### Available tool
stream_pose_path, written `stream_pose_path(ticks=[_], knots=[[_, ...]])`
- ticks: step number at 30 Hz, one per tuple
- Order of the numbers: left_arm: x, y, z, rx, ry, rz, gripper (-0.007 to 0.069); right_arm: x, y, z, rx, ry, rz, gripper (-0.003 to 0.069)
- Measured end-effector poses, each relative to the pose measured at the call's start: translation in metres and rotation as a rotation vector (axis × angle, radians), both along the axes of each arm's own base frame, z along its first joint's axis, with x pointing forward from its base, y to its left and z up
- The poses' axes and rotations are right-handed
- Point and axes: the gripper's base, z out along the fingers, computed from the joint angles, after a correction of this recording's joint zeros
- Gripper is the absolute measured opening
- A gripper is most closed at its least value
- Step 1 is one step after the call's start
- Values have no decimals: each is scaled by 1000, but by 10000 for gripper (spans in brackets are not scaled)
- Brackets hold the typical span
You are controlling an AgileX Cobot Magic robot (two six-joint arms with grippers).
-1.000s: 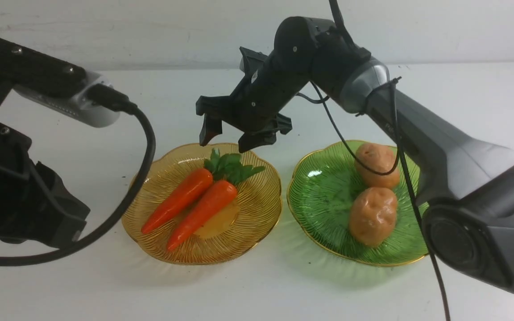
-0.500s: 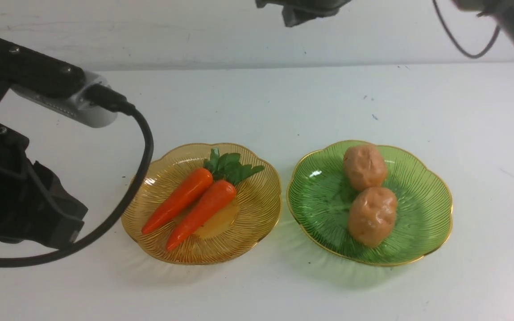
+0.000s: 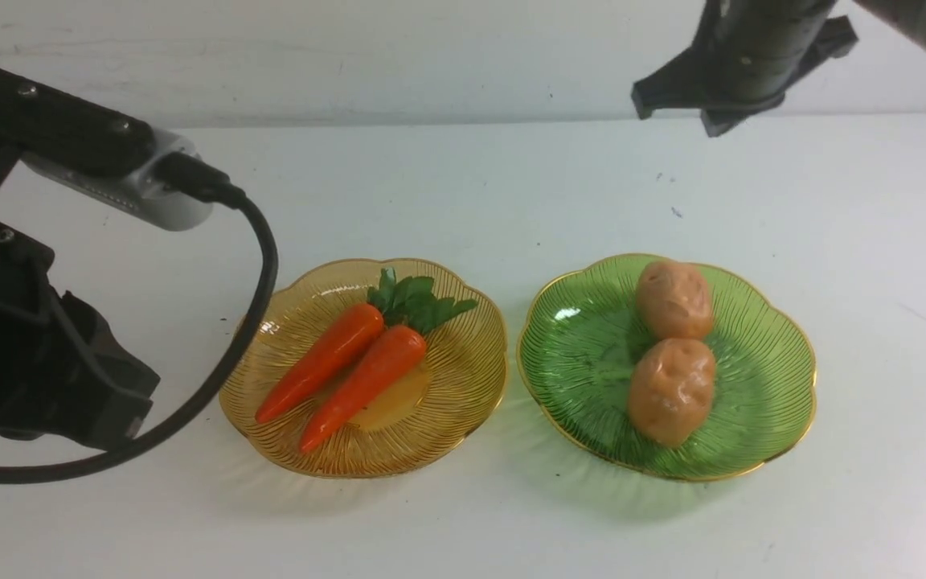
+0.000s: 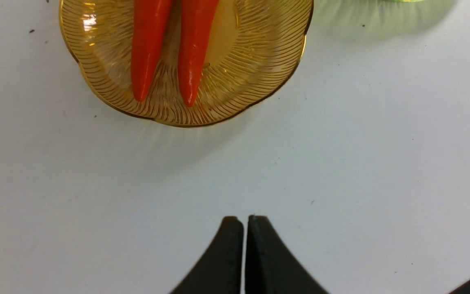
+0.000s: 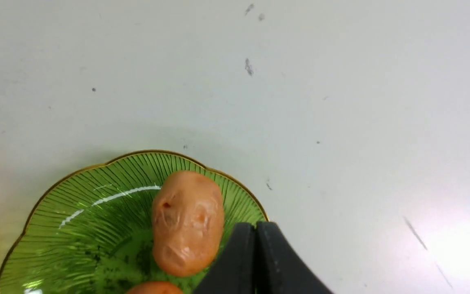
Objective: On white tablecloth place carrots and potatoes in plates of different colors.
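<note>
Two carrots [image 3: 322, 363], two potatoes [image 3: 672, 390], two plates [image 3: 451, 402].

Bare tablecloth [image 3: 463, 185] around amber plate [image 3: 467, 378] and green plate [image 3: 583, 358], narrow gap between.

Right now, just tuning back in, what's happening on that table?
Nothing is being handled. The two glossy orange toy carrots lie side by side in the amber ribbed glass plate, and the two lumpy tan toy potatoes sit in the green ribbed glass plate beside it, both on the white tablecloth. The left gripper is shut and empty over bare cloth near the amber plate; the right gripper, also shut and empty, hangs raised by the green plate's far side. The sorting looks done.
</note>
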Motion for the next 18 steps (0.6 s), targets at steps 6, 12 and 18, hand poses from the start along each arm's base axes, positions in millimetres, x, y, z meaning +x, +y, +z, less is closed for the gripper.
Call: stream_pose_path(ticks=[6,12,18], knots=[[-23,8,14,-32,-78,-2,-4,-136,-44,73,99,-186,-35,-15],[-52,17,27,-74,-171,2,-4,-262,-75,63,269,-564,5,-15],[-73,25,35,-102,-241,3,-4,-342,-95,18,379,-1006,83,-15]])
